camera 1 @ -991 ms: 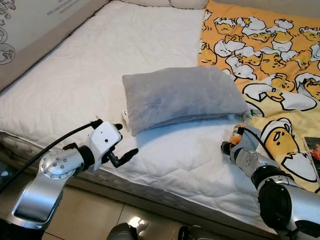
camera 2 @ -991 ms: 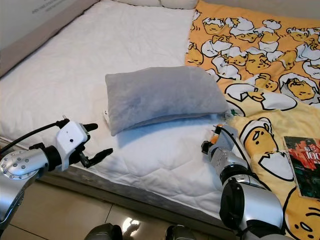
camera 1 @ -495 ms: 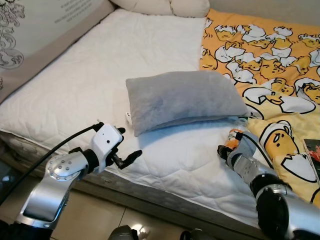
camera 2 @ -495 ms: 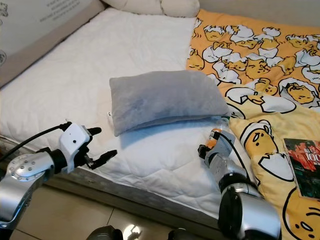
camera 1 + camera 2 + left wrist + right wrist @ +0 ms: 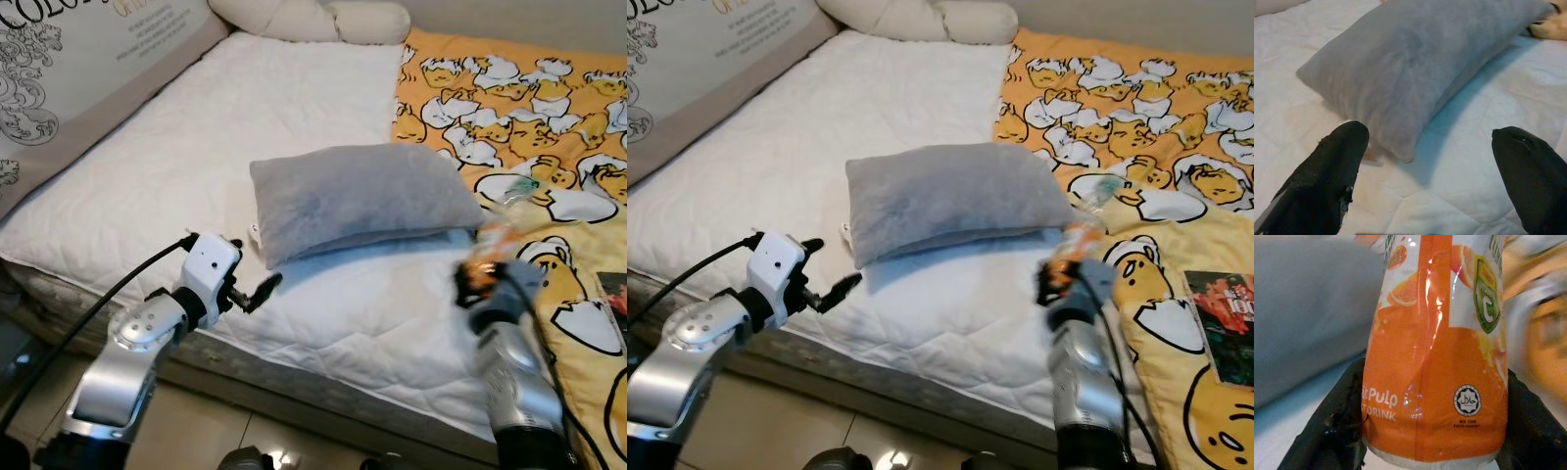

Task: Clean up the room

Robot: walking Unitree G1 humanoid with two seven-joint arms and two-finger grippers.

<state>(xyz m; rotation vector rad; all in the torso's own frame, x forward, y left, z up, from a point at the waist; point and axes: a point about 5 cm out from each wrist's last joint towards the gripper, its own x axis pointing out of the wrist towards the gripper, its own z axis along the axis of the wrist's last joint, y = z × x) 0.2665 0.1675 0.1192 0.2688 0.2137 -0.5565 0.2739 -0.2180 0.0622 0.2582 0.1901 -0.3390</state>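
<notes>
Bed: white quilted mattress, centre and left of frame; yellow cartoon blanket over its right side.

Bottle: orange juice drink, plastic, gripped at its base between the two black fingers of the right gripper. In the head view it shows blurred at centre right, lifted just off the bed beside the pillow's right end.

Pillow: grey, centre of frame, lying loose on the mattress, not squared to the head of the bed.

Left gripper: fingers spread wide, holding nothing, at lower left near the bed's edge, aimed at the pillow's near corner, just short of it.

Book: dark cover, right edge of frame, on the blanket.

Progress, by judgement: early. Bottle is picked up but not yet disposed of; pillow and book remain to be tidied.
</notes>
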